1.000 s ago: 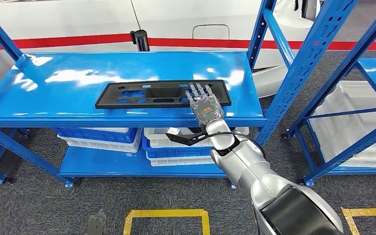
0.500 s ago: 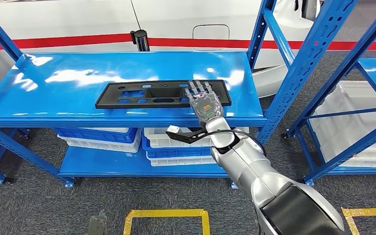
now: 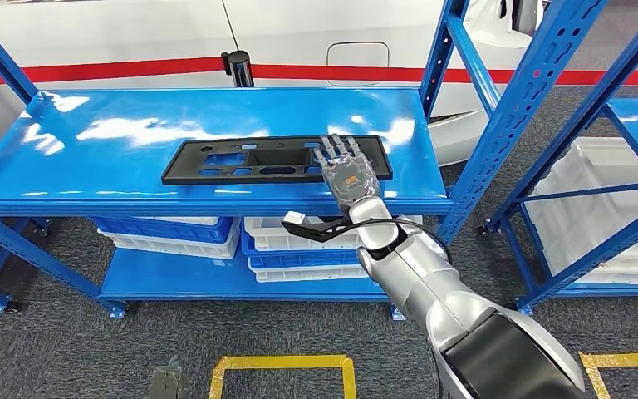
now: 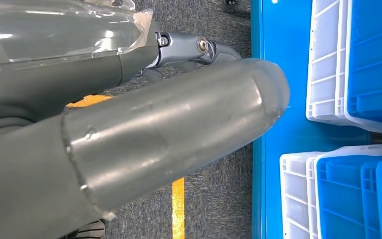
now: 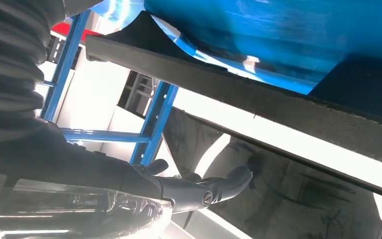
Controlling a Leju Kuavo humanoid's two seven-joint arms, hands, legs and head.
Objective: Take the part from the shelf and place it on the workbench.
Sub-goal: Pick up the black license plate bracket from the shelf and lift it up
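A: Part [image 3: 276, 160] is lying flat mid-shelf [image 3: 91, 179]. Right robot hand [image 3: 347, 176] is hovering at its 3 o'clock end, fingers spread, holding nothing.

B: Advising: curl under near edge, lift level.

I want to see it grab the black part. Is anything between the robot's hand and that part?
No, nothing visible. In the head view the right hand is already over the right end of the part on the shelf, fingers spread. Whether it touches the part can't be told.
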